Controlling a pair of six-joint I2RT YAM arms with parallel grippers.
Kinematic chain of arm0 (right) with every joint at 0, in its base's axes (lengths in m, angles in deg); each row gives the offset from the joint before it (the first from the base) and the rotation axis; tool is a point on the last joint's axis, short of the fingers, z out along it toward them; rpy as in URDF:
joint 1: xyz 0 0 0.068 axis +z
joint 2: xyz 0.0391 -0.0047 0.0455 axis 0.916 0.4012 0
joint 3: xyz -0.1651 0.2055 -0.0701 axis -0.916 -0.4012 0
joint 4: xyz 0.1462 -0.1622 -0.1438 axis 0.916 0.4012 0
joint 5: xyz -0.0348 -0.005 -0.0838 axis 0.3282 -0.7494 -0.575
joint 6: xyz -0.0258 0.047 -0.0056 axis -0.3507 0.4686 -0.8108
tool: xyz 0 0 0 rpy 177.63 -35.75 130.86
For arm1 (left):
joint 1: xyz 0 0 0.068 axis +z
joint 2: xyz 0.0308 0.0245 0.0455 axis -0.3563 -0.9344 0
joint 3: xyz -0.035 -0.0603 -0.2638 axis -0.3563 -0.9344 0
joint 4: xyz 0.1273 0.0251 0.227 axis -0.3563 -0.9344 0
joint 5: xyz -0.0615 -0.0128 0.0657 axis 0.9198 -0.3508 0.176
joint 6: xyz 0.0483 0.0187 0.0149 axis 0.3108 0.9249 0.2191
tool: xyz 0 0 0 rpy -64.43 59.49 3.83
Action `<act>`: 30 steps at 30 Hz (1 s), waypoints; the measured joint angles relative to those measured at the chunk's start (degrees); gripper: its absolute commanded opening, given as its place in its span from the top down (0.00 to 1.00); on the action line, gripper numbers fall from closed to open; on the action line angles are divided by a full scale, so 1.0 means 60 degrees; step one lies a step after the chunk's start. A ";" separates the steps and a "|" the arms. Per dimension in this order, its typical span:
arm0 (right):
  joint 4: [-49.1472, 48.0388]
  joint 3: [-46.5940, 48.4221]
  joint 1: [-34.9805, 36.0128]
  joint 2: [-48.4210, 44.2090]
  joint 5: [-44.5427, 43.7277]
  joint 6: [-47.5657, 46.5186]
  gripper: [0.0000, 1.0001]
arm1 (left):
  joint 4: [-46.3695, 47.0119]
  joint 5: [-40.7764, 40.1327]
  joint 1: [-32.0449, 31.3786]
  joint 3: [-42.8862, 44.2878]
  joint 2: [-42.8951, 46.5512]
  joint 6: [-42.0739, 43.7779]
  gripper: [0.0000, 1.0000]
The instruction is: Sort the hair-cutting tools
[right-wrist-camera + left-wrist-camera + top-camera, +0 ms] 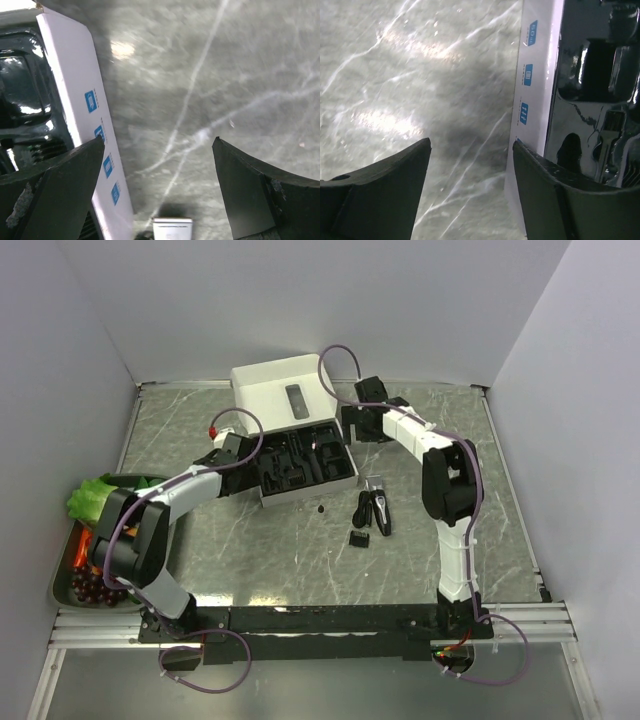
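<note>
No words, brands or numbers legible anywhere. The side wall of the white cardboard box (540, 50) carries a column of small blue square marks (528, 75) with white pictograms inside. They show in both wrist views but are too blurred to read. The box lid (262, 388) has a grey oblong print (297, 400), with no letters readable.

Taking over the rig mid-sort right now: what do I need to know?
Left gripper: open, empty, at the left wall of the box.
Right gripper: open, empty, at its right wall.
Clipper and a small black attachment lie loose on the table, on the near side of the box; neither gripper touches them.
Insert: contents too dark to tell.
Left: pick up and sort the loose pieces.
</note>
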 measured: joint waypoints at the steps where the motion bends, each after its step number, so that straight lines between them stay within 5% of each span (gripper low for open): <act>1: -0.0004 0.0087 0.0044 0.0018 0.0007 0.0000 0.00 | -0.0069 -0.0055 -0.0015 -0.0025 0.0058 0.0000 0.22; 11: -0.0259 -0.0696 0.0499 -0.0951 -0.0433 0.0197 0.00 | -0.0809 -0.0353 -0.0157 0.0084 0.0474 -0.0113 0.12; 21: 0.0011 -0.4554 0.1056 -0.5031 -0.0623 0.0769 0.00 | -0.1053 -0.0372 -0.0368 0.0219 0.3180 -0.0484 0.04; 30: 0.0004 -0.6484 0.0969 -0.5971 -0.0663 0.0856 0.01 | -0.1614 -0.0273 -0.0368 0.0033 0.4816 -0.0499 0.01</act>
